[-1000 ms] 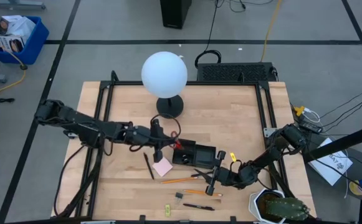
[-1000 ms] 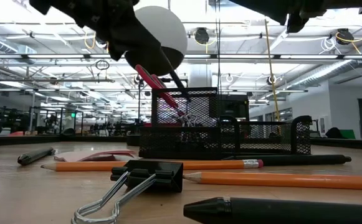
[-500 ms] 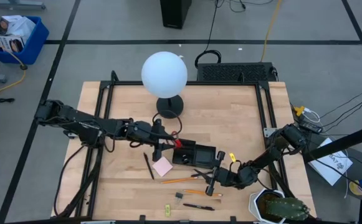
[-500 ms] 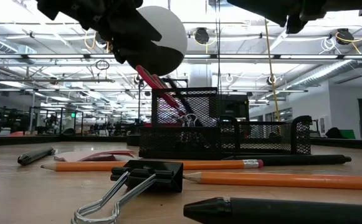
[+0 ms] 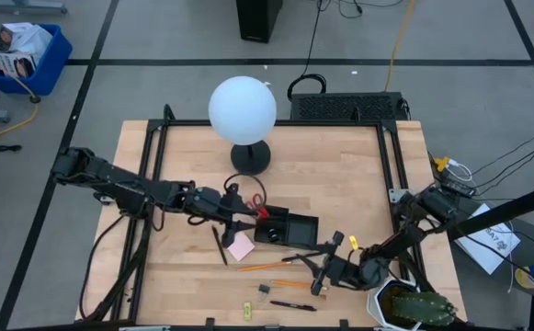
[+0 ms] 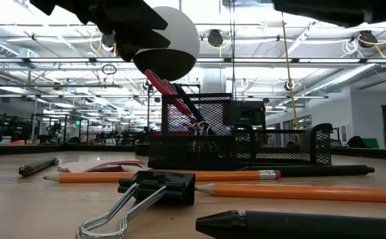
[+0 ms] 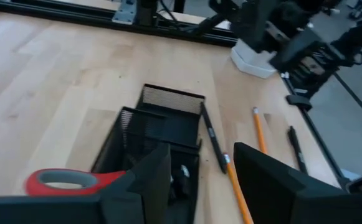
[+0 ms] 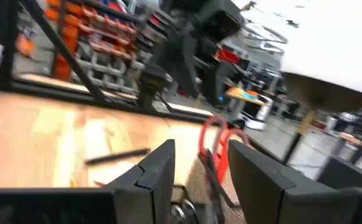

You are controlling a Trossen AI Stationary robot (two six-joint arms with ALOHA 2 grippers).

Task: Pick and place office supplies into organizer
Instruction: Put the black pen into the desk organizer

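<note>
The black mesh organizer stands mid-table. The red-handled scissors stand in its taller left compartment, blades down, handles leaning out over the rim. My left gripper hovers open just left of them; the red handle lies outside its fingers. My right gripper is open with nothing between its fingers, well above the pencils near the front edge, facing the organizer. A pink sticky-note pad, a black pen, another pen, a black clip and a yellow-green piece lie on the wood.
A white globe lamp on a round black base stands behind the organizer. A white pot with a plant sits at the near right corner. A black pen and a pencil lie along the organizer's near side.
My left gripper has let go of the scissors and moved a little toward the table's near edge; the scissors stay leaning in the organizer. My right gripper has shifted slightly toward the near right and turned.
</note>
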